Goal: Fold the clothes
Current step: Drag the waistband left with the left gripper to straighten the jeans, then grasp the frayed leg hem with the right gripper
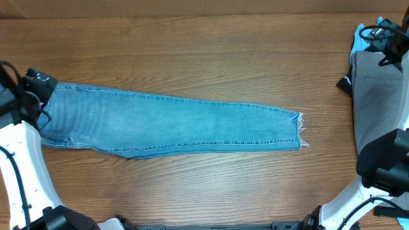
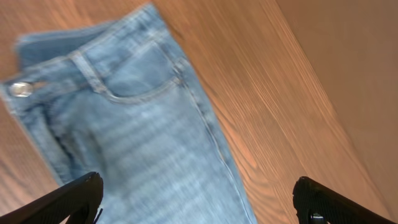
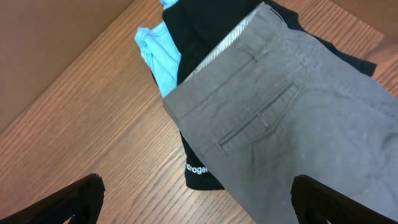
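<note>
The light-blue jeans (image 1: 172, 124) lie folded lengthwise across the table, waist at the left, frayed hem (image 1: 300, 131) at the right. The left wrist view shows the waist button (image 2: 20, 89) and front pocket (image 2: 140, 74). My left gripper (image 2: 198, 199) is open and empty above the waist end. Grey trousers (image 1: 377, 96) lie at the right edge on a black garment (image 3: 202, 171) and a sky-blue one (image 3: 158, 53). My right gripper (image 3: 198, 199) is open and empty above the grey trousers (image 3: 298, 118).
The wooden table (image 1: 192, 51) stretches behind and in front of the jeans. The left arm (image 1: 19, 134) stands at the table's left edge and the right arm (image 1: 386, 166) at the right, partly over the pile.
</note>
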You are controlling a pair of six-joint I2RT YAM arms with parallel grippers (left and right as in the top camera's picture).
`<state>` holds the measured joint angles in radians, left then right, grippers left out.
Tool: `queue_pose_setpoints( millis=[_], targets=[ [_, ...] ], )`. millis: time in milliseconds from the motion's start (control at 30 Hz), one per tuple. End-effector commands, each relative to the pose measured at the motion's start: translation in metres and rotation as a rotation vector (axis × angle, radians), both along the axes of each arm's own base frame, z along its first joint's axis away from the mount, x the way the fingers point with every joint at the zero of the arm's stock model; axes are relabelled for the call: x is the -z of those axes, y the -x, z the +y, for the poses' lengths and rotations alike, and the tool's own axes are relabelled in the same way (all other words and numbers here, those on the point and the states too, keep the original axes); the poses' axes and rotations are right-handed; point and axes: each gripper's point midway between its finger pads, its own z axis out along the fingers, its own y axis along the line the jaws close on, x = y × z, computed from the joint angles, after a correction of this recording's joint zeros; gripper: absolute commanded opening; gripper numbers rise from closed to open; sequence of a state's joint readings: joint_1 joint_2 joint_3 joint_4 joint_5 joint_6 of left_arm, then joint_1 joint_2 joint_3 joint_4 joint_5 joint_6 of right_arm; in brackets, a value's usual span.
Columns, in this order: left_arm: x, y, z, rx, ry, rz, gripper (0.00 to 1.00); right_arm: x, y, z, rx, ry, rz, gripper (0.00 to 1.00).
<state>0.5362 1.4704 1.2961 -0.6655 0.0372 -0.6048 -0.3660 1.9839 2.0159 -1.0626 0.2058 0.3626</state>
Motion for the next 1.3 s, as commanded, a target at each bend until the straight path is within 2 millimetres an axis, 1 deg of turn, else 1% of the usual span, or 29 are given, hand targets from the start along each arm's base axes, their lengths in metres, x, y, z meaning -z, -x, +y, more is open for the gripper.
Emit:
queue_pose_setpoints(
  millis=[0, 67, 100, 167, 200, 233, 300, 433, 467, 533, 600, 733, 867, 967, 1067, 1167, 1267],
  targets=[
    [0.008, -0.015, -0.025, 0.104, 0.023, 0.017, 1.00, -0.008, -0.004, 0.008, -0.026, -0.034, -0.043, 1.00],
    [0.018, -0.017, -0.036, 0.142, 0.033, 0.057, 1.00, -0.008, -0.010, 0.021, -0.075, -0.098, -0.069, 1.00],
    [0.024, -0.018, -0.041, 0.165, 0.034, 0.078, 1.00, -0.007, -0.013, 0.032, -0.111, -0.149, -0.082, 1.00],
    [0.034, -0.021, -0.046, 0.201, 0.032, 0.111, 1.00, -0.005, -0.016, 0.059, -0.197, -0.281, -0.103, 1.00],
    [0.040, -0.022, -0.048, 0.213, 0.034, 0.127, 1.00, -0.002, -0.015, 0.074, -0.234, -0.350, -0.097, 1.00],
    [0.044, -0.022, -0.049, 0.215, 0.041, 0.137, 1.00, 0.002, -0.011, 0.084, -0.258, -0.395, -0.078, 1.00],
    [0.053, -0.022, -0.048, 0.215, 0.055, 0.159, 1.00, 0.016, 0.005, 0.095, -0.260, -0.428, 0.013, 1.00],
    [0.068, -0.022, -0.049, 0.215, 0.078, 0.199, 1.00, 0.054, 0.045, 0.103, -0.248, -0.415, 0.264, 1.00],
    [0.072, -0.022, -0.049, 0.215, 0.083, 0.208, 1.00, 0.064, 0.052, 0.107, -0.265, -0.420, 0.309, 1.00],
    [0.079, -0.022, -0.049, 0.216, 0.092, 0.223, 1.00, 0.084, 0.063, 0.119, -0.331, -0.443, 0.375, 1.00],
    [0.084, -0.023, -0.048, 0.212, 0.102, 0.233, 1.00, 0.105, 0.074, 0.136, -0.407, -0.493, 0.424, 1.00],
    [0.088, -0.023, -0.048, 0.201, 0.112, 0.238, 1.00, 0.140, 0.095, 0.169, -0.499, -0.602, 0.488, 1.00],
    [0.086, -0.026, -0.047, 0.200, 0.107, 0.227, 1.00, 0.171, 0.116, 0.185, -0.525, -0.629, 0.556, 1.00],
    [0.085, -0.028, -0.046, 0.200, 0.101, 0.216, 1.00, 0.188, 0.125, 0.193, -0.537, -0.647, 0.567, 1.00],
    [0.084, -0.030, -0.045, 0.200, 0.097, 0.209, 1.00, 0.198, 0.135, 0.204, -0.575, -0.693, 0.571, 1.00],
    [0.084, -0.030, -0.045, 0.200, 0.095, 0.207, 1.00, 0.201, 0.145, 0.215, -0.630, -0.748, 0.573, 1.00],
    [0.083, -0.031, -0.045, 0.200, 0.093, 0.202, 1.00, 0.205, 0.156, 0.218, -0.621, -0.770, 0.602, 1.00]
  ],
)
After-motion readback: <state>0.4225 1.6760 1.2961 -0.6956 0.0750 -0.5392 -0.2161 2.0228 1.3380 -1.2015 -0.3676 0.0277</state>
